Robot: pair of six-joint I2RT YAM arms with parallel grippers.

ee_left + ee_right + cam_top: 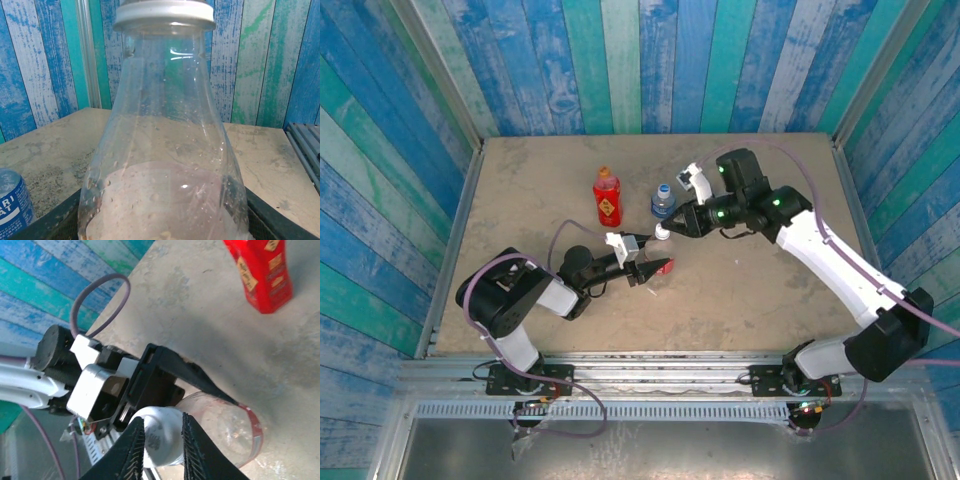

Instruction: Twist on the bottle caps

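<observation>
Left wrist: blue-label bottle (pixel 12 205) shows white letters "ARI", "AT".

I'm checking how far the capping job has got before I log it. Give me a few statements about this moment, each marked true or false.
1. The right tool is closed on the white cap. True.
2. The left tool holds the red bottle. False: it grips the clear bottle with the red label, and the red bottle stands free on the table.
3. The blue-label bottle has a blue cap on it. True.
4. The red bottle lies on its side. False: it stands upright.
5. The white cap sits at the neck of the clear bottle with the red label. True.
</observation>
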